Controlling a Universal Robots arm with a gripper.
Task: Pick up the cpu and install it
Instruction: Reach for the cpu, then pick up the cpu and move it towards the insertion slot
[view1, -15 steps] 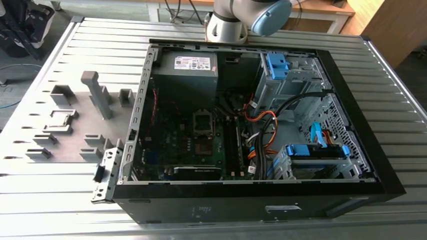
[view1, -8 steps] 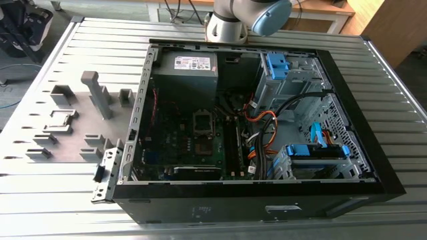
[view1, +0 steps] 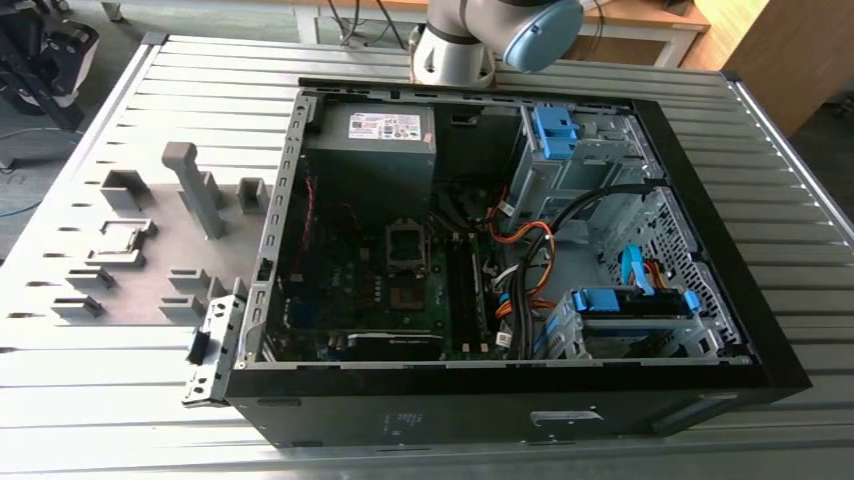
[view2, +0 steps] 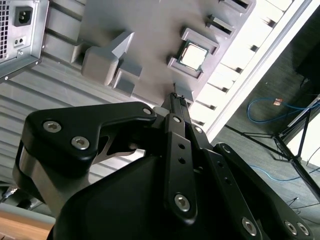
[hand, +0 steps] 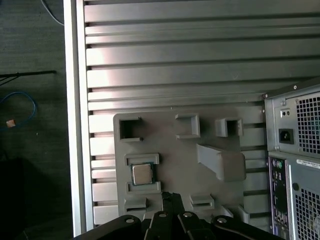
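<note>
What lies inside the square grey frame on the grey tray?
The cpu lies flat in the frame, silvery top up. Anything beneath it is covered by the cpu itself.

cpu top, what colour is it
Silvery grey. The cpu shows best in the first wrist view.

An open black computer case is lying on its side on a slatted metal table, exposing a grey power supply, a motherboard, orange cables and blue drive caddies. A grey fixture plate is sitting beside it at the exterior view's left, carrying an upright post. A blue cable is looping on the floor
</note>
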